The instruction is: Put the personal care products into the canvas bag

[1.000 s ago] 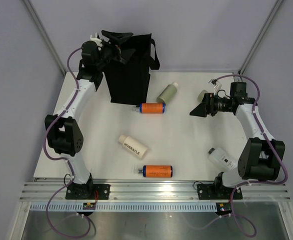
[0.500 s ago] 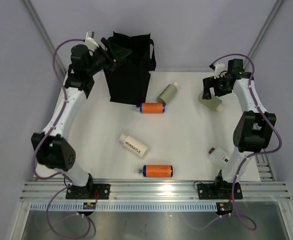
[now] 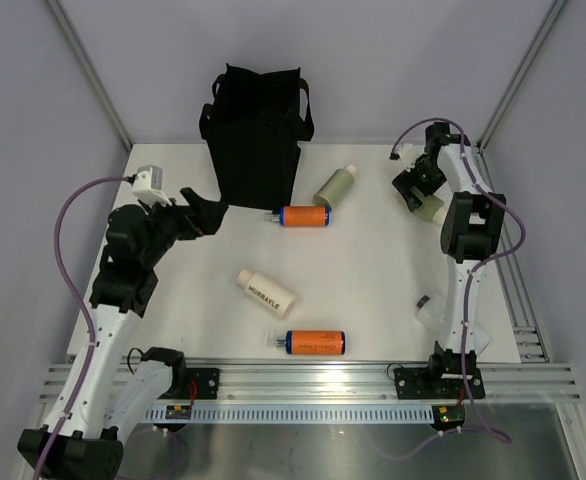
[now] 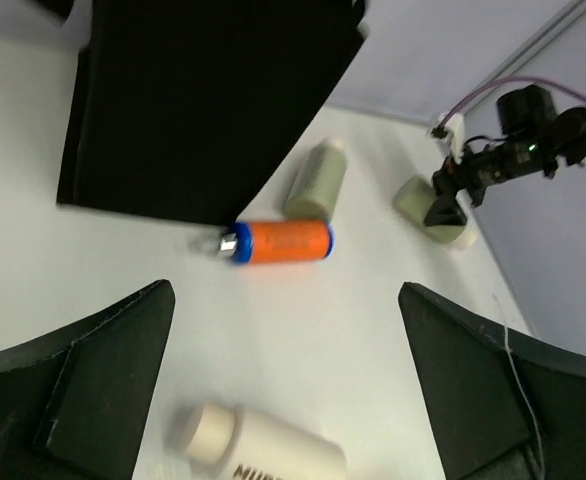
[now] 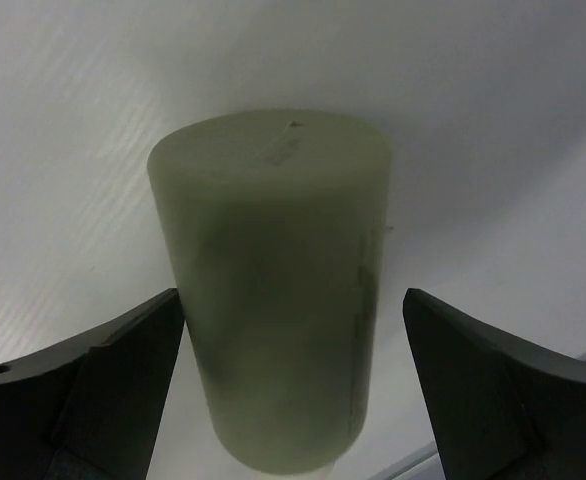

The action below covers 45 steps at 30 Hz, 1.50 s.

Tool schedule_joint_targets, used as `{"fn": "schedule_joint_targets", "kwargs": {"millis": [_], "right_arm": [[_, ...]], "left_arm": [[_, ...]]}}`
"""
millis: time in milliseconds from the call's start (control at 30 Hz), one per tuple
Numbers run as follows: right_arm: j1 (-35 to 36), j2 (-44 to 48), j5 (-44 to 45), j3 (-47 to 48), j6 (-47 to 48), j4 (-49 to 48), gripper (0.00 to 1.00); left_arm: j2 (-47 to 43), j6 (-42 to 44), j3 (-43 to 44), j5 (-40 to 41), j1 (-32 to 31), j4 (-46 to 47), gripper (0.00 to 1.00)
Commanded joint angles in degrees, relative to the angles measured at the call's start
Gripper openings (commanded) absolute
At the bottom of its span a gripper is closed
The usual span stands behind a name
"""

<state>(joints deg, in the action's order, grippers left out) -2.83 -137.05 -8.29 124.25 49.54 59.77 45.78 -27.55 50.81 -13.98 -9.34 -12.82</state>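
The black canvas bag (image 3: 258, 130) stands at the back left, and also shows in the left wrist view (image 4: 203, 100). On the table lie a sage green bottle (image 3: 335, 186), an orange bottle (image 3: 303, 216), the cream MURRAYLE bottle (image 3: 267, 292) and a second orange bottle (image 3: 315, 341). My left gripper (image 3: 205, 215) is open and empty above the table, left of the bag. In its own view (image 4: 283, 290) the cream bottle (image 4: 263, 450) lies below it. My right gripper (image 3: 413, 190) is open around the second sage green bottle (image 5: 273, 290) at the far right. The clear amber bottle is out of view.
A white bottle (image 3: 428, 308) lies at the near right, partly hidden behind the right arm. Grey walls and frame posts close the back and sides. The right arm's cable loops above the far right corner.
My left arm has swung from the bag's top down and toward the near left of the table. My right gripper has moved to the far right and now straddles the sage bottle.
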Motion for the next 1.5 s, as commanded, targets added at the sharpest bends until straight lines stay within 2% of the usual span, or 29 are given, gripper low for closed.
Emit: {"fn": "schedule_joint_targets", "kwargs": {"millis": [0,67,133,233,333,400,433,467,500,567,600,633,667,700,733,767,800,833,867,900,1067,1300,1467], "right_arm": [[1.16,-5.05,4.51,4.42,3.20,4.83,0.94],[1.16,-6.03,5.74,4.43,1.79,4.66,0.81],[1.07,-6.30,5.14,4.34,0.13,5.18,0.61],[0.72,-4.02,0.40,2.50,-3.72,6.41,0.18],[-1.11,-0.42,-10.74,1.62,-12.05,8.17,0.00],[-2.26,1.78,-21.34,0.21,-17.17,9.31,0.00],[-3.40,2.75,-24.98,-0.84,-24.07,8.62,0.00],[-3.93,5.11,-33.11,-4.68,-27.36,6.09,0.00],[-4.46,6.44,-36.76,-10.28,-34.35,3.89,0.00],[-4.38,9.60,-42.91,-17.77,-43.87,-2.86,0.00],[-4.29,13.27,-49.82,-22.16,-56.09,-12.91,0.00],[-3.68,15.39,-51.45,-30.56,-62.74,-18.84,0.00],[-3.15,18.72,-51.73,-33.69,-68.12,-28.73,0.00],[-2.36,20.32,-51.13,-36.50,-73.13,-33.09,0.00],[-1.66,21.99,-49.73,-41.66,-83.10,-36.97,0.00],[-0.35,25.66,-46.06,-44.33,-87.99,-45.79,0.00],[0.45,27.61,-44.89,-47.40,-97.52,-51.80,0.00],[1.24,29.54,-43.57,-52.21,-101.96,-57.34,0.00],[3.34,32.17,-40.60,-53.22,-105.14,-65.83,0.00],[5.45,32.72,-39.79,-53.32,-109.52,-68.09,0.00],[15.98,31.33,-36.10,-42.79,-118.70,-76.81,0.00],[25.05,22.10,-31.26,-15.84,-120.64,-71.99,0.00],[30.16,17.97,-21.96,-0.78,-111.87,-62.42,0.00]], "left_arm": [[-2.35,-1.44,-4.92,2.99,0.38,-6.94,0.99],[-4.02,-3.12,-7.21,2.29,0.38,-8.01,0.99],[-6.65,-4.35,-8.26,2.55,0.38,-8.80,0.99],[-9.03,-4.71,-9.23,4.13,0.38,-9.15,0.99],[-9.30,-6.36,-9.23,5.01,0.38,-9.94,0.99],[-9.30,-9.00,-10.46,5.28,0.38,-9.77,0.99],[-9.30,-12.14,-11.16,5.19,0.38,-9.51,0.99],[-9.22,-14.00,-12.56,5.19,0.38,-8.90,0.99],[-9.22,-17.07,-13.36,4.93,0.38,-8.54,0.99],[-9.39,-19.46,-15.29,4.23,0.38,-6.71,0.99],[-9.48,-21.56,-17.13,4.05,0.38,-6.08,0.99],[-9.57,-22.45,-17.93,3.44,0.38,-5.29,0.99],[-9.74,-23.16,-18.54,3.26,0.38,-4.42,0.99],[-9.83,-23.95,-19.33,3.17,0.38,-3.97,0.99],[-9.92,-24.21,-19.69,2.99,0.38,-3.79,0.99],[-10.01,-24.48,-20.04,2.90,0.38,-3.27,0.99],[-10.09,-24.65,-20.31,2.90,0.47,-3.26,0.99],[-10.01,-24.57,-20.48,2.73,0.47,-3.09,0.99],[-10.01,-24.66,-20.48,2.73,0.47,-3.26,0.99],[-9.92,-24.74,-20.57,2.47,0.38,-3.35,0.99],[-10.88,-26.41,-22.15,1.93,0.47,-5.11,0.99],[-15.01,-28.35,-24.61,2.82,0.47,-6.60,0.99],[-16.68,-28.70,-24.97,2.99,0.47,-7.83,0.99]]}}
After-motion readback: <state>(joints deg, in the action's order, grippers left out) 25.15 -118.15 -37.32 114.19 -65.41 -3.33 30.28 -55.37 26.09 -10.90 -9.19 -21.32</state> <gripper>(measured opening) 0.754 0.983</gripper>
